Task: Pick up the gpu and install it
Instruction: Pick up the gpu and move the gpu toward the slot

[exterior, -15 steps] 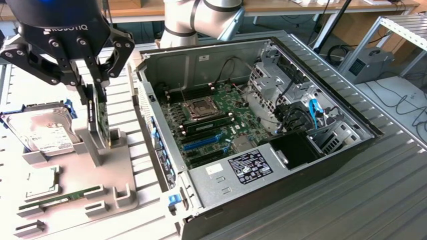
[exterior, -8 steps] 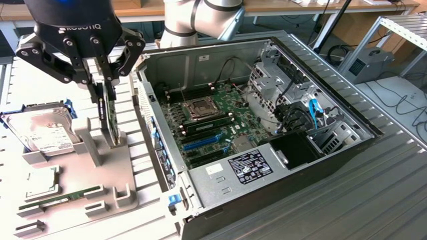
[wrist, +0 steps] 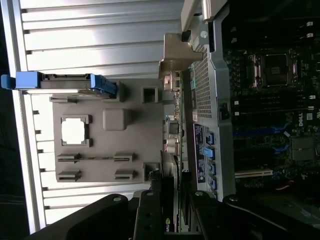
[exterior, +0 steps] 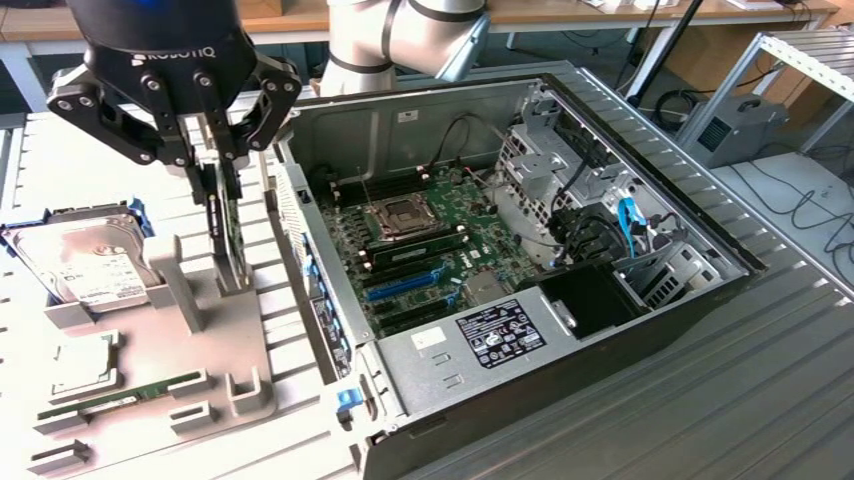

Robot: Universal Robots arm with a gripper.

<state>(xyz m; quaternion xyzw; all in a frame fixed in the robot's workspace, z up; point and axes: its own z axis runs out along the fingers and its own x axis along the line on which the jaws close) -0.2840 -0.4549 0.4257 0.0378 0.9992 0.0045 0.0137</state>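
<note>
Claw (exterior: 216, 150) pinched narrow on the top edge of the gpu (exterior: 228, 235). The card hangs upright over the gray holder (exterior: 227, 350), just beside the near wall of the open case (exterior: 667, 215). Hard drive (exterior: 80, 262) stands apart, toward the exterior view's left. We note open room above the motherboard (exterior: 414, 235). From the wrist we also see the card's silvery bracket (wrist: 176, 56) near the perforated rear panel (wrist: 202, 85).

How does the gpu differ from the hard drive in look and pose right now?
The gpu is black and thin; the hard drive is silver, thicker, in a blue frame. The gpu hangs upright, clamped in the gripper; the hard drive leans in the gray holder, untouched. Both are outside the open computer case.
</note>
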